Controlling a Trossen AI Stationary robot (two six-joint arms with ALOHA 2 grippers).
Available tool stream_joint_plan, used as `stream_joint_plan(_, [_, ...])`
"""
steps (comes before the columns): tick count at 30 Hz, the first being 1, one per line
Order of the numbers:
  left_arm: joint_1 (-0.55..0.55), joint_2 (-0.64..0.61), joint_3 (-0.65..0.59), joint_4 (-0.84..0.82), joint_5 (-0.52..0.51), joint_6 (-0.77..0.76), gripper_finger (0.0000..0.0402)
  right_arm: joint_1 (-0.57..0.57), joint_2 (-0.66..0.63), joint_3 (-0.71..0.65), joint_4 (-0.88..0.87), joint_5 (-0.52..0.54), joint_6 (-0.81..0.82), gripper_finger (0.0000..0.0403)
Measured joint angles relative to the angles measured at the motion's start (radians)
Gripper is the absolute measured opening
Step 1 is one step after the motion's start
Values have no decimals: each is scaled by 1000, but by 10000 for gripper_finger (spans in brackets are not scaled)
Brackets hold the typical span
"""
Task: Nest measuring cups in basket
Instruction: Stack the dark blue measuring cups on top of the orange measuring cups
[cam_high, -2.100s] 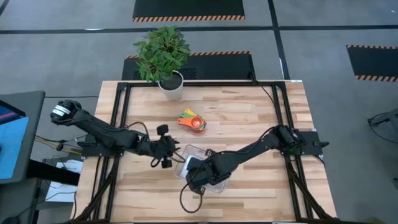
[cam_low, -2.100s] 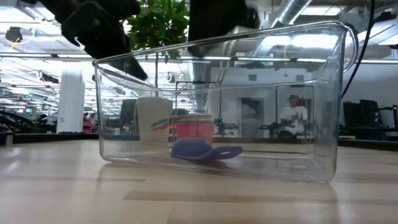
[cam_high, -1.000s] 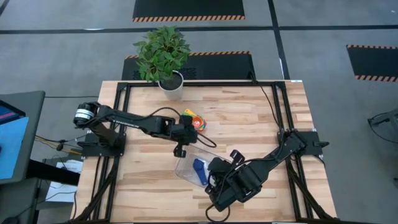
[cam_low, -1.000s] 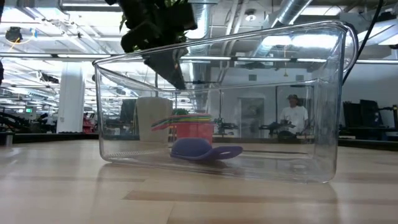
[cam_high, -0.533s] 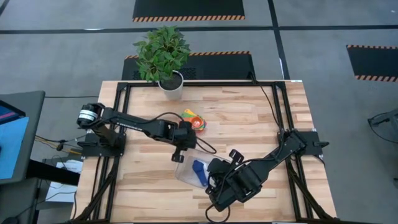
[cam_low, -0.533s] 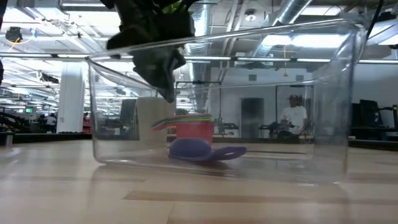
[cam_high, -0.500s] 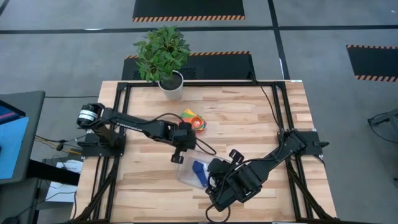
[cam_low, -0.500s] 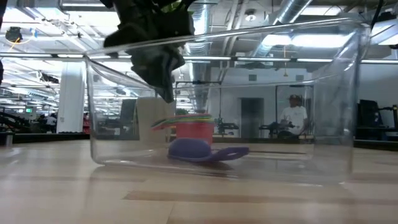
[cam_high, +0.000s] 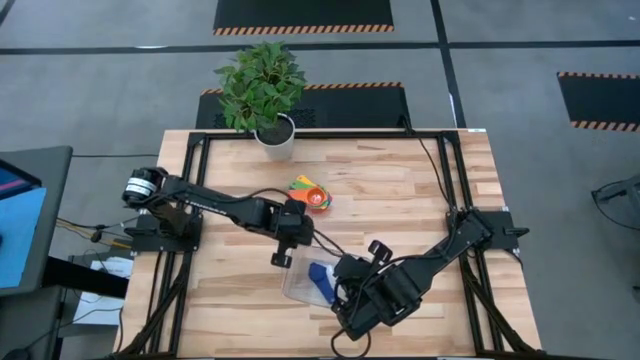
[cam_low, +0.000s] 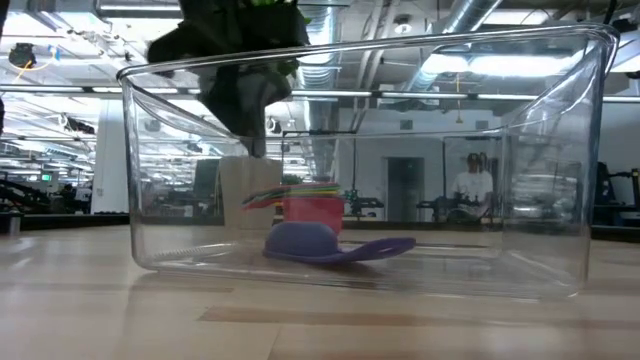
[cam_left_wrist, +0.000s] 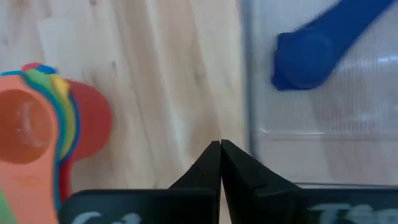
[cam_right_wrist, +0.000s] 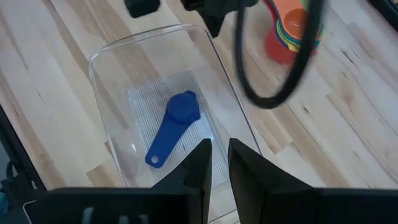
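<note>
The clear basket (cam_high: 298, 292) stands on the table near its front, with one blue measuring cup (cam_high: 320, 277) lying inside on its floor (cam_right_wrist: 174, 124). A nested stack of measuring cups, orange on top (cam_high: 312, 195), stands on the wood beyond the basket (cam_left_wrist: 43, 118). My left gripper (cam_left_wrist: 219, 146) is shut and points steeply down between the stack and the basket, at the basket's far wall. My right gripper (cam_right_wrist: 214, 152) hovers above the basket's right end. Its fingers are a little apart with nothing between them. My left gripper meets the outer side of the basket's far wall (cam_left_wrist: 246, 134), close to a corner, with its shut fingertips. The fingers come from above and from the far side, slanting down. The basket stands flat on the table.
A white pot with a green plant (cam_high: 275, 135) stands at the table's far edge. A loop of the left arm's cable (cam_right_wrist: 273, 93) hangs beside the stack. Bare wood lies left and right of the basket.
My left gripper has moved toward the table's near edge and tipped more steeply down, and has closed. The basket has slid toward the near edge with the blue cup inside. The stack has stayed in place.
</note>
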Motion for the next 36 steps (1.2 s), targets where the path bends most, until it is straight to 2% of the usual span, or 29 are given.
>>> stream_joint_plan(7, [-27, 0, 0, -25, 4, -18, 0, 5, 0, 0, 0, -1, 1, 75])
stream_joint_plan(11, [-23, -5, 11, -70, -195, 0, 0, 4, 0, 0, 0, 0, 0, 75])
stream_joint_plan(13, [-7, -7, 54, -158, -254, -6, 0, 4, 0, 0, 0, 0, -1, 75])
stream_joint_plan(15, [6, -8, 115, -313, -266, -58, 0, 4, 0, 0, 0, -1, 2, 75])
stream_joint_plan(19, [0, -9, 217, -649, -188, -254, 0, 4, -17, -2, 1, -8, 31, 75])
stream_joint_plan(21, [-19, -30, 224, -796, -147, -342, 0, 4, -21, 0, -1, -7, 93, 75])
stream_joint_plan(23, [-56, -77, 205, -852, -117, -404, 0, 4, -17, 0, -1, -8, 180, 75])
stream_joint_plan(27, [-152, -237, 100, -821, -3, -528, 0, -19, 9, 1, -3, -53, 398, 75])
stream_joint_plan(29, [-213, -329, 46, -788, 3, -634, 0, -41, 23, -3, 5, -106, 432, 75])
stream_joint_plan(33, [-348, -491, -82, -643, -15, -839, 0, -116, 29, 2, 87, -257, 357, 75])
stream_joint_plan(36, [-447, -546, -193, -528, -55, -963, 0, -175, 38, -3, 150, -373, 259, 75])
